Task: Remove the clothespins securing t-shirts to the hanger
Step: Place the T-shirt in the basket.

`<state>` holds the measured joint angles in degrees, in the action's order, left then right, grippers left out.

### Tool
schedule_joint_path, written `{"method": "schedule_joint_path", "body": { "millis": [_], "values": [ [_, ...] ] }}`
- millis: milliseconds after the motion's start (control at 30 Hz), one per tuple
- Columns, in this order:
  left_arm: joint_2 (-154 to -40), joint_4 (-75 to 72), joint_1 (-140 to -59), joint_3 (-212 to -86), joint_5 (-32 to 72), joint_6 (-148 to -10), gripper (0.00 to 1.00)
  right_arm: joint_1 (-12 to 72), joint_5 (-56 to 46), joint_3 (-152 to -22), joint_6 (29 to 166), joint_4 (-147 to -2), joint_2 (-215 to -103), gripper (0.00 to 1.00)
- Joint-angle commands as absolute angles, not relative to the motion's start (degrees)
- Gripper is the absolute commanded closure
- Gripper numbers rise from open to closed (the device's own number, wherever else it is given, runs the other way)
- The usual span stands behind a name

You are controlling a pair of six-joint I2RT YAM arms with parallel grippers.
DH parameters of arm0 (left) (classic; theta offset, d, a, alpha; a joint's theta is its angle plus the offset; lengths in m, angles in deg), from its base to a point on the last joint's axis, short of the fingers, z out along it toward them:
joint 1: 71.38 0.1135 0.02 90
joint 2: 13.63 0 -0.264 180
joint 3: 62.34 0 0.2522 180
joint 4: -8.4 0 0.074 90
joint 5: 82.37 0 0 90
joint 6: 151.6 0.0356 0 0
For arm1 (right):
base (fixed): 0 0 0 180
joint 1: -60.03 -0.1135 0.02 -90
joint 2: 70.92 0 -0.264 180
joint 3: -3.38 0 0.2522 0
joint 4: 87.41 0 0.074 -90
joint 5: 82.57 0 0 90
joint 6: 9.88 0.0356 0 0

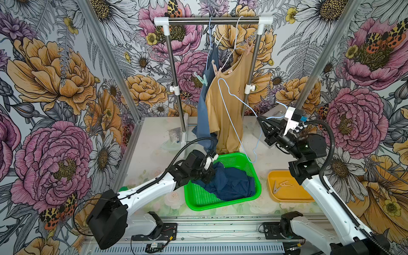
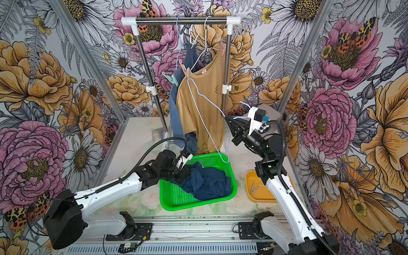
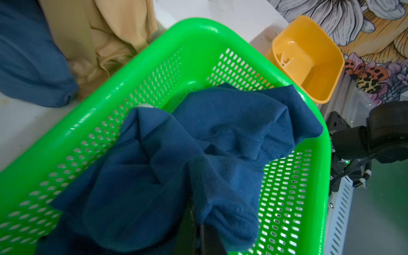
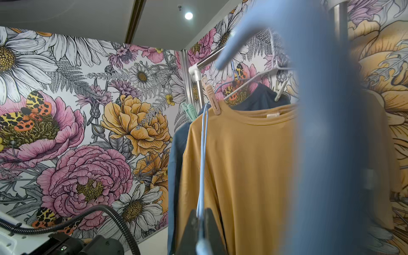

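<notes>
On the rack hang a slate blue t-shirt [image 1: 204, 114] and a tan t-shirt [image 1: 225, 110] [image 4: 242, 154]. Clothespins hold them to their hangers: a mint green one [image 1: 203, 79] [image 4: 188, 110], a beige one [image 1: 218, 71] [image 4: 213, 99] and a pale pink one [image 1: 249, 49]. The dark navy t-shirt [image 1: 229, 183] [image 3: 198, 143] lies crumpled in the green basket [image 1: 220, 206]. My left gripper [image 1: 207, 176] [image 3: 197, 223] is shut on its cloth, which hides the tips. My right gripper [image 1: 259, 118] [image 4: 199, 212] is shut on the wire of a bare light blue hanger [image 1: 231, 95], off the rail.
A yellow tray [image 1: 287, 198] [image 3: 309, 55] right of the basket holds a grey clothespin and a pinkish beige one. The rack's rail [image 1: 212, 20] and posts stand at the back. A clear bag [image 1: 174, 134] lies by its left foot. A grey box [image 2: 269, 112] sits behind my right arm.
</notes>
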<state>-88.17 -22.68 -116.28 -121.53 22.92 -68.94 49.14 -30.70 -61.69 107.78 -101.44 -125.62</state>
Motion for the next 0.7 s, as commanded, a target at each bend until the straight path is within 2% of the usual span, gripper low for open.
{"method": "schedule_joint_path", "body": {
  "millis": [0, 67, 133, 233, 333, 500, 667],
  "values": [
    [-90.9, -20.1, -117.1, -123.2, 27.0, -70.5, 0.83, 51.7, -32.9, -59.1, 106.4, -97.6, -120.8, 1.0],
    [-92.1, -20.1, -117.0, -123.7, 28.8, -69.5, 0.71, 53.8, -34.0, -57.2, 107.9, -97.3, -118.6, 1.0],
    [-92.7, -20.6, -116.9, -124.3, 28.0, -69.3, 0.48, 55.7, -34.7, -55.4, 109.0, -97.0, -116.6, 1.0],
    [-91.8, -21.6, -117.0, -124.7, 27.8, -68.5, 0.32, 57.6, -35.7, -53.5, 108.0, -93.7, -114.4, 1.0],
    [-88.4, -20.6, -116.5, -123.1, 28.6, -69.1, 0.23, 59.3, -35.4, -52.6, 106.2, -90.3, -112.7, 1.0],
    [-79.4, -17.8, -113.2, -120.0, 30.6, -73.0, 0.16, 61.9, -31.8, -51.3, 105.5, -85.2, -110.1, 1.0],
    [-74.5, -30.2, -112.0, -126.0, 19.6, -67.2, 0.1, 61.9, -26.7, -55.4, 98.2, -69.8, -108.1, 1.0]
  ]
}}
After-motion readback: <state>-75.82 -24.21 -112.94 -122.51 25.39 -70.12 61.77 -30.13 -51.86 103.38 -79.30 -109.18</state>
